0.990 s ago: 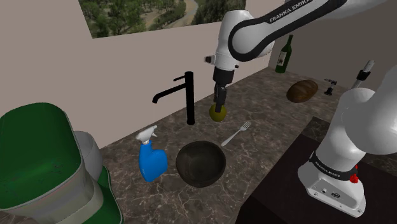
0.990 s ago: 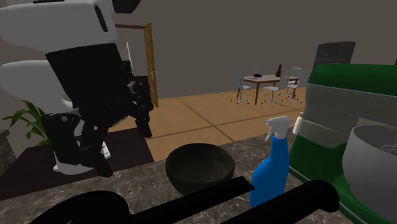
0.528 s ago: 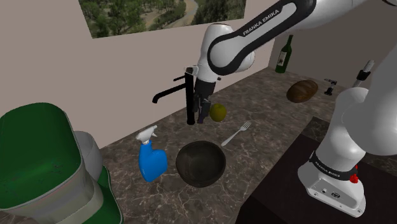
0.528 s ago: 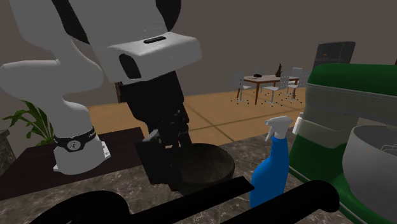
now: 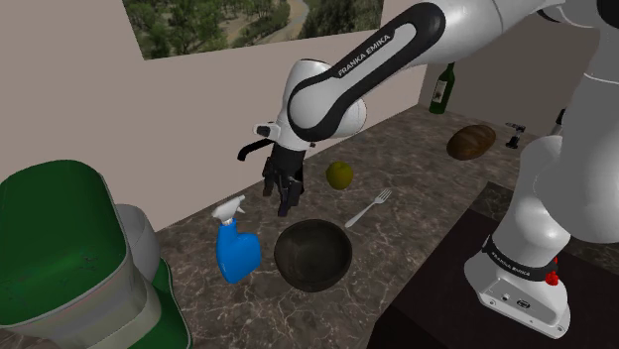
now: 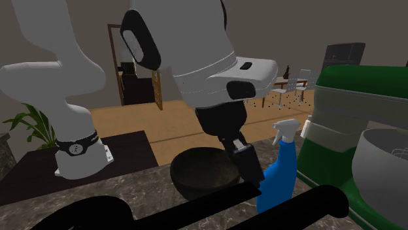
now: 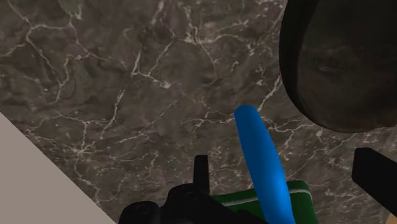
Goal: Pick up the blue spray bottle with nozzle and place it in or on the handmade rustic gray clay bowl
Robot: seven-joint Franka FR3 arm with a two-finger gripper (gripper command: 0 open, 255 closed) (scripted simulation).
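- Shoulder view: the blue spray bottle (image 5: pixel 238 252) is seen standing upright on the dark marble counter (image 5: pixel 417 223), just beside the dark gray bowl (image 5: pixel 313 256) on that view's left. Its long axis is vertical, with the white trigger head (image 5: pixel 229 206) on top.
- The black gripper (image 5: pixel 286 198) hangs above the counter, over the gap between bottle and bowl, and touches neither.
- Second exterior view: the bottle (image 6: pixel 278 180) is found between the bowl (image 6: pixel 196 171) and the green stand mixer (image 6: pixel 356 111). The nozzle (image 6: pixel 283 125) is turned toward that view's left, the bowl's side. The gripper (image 6: pixel 247 163) is seen near the bottle's shoulder, apart from it.
- Wrist view: the fingers (image 7: pixel 376 175) stand wide apart with nothing clasped. A blue strip of the bottle (image 7: pixel 259 162) is seen lying well beneath the gap between them, with the bowl (image 7: pixel 340 60) to one side.
- Handling, as a judgement: the bottle is probably light, stiff plastic with a smooth, rounded and rather slippery body.
- The narrow neck under the trigger head is judged the surest hold, since the head would act as a stop against slipping.
- A grip across the wide belly is likely to slide. Being tall, the bottle may lean or tip once set in the shallow bowl.
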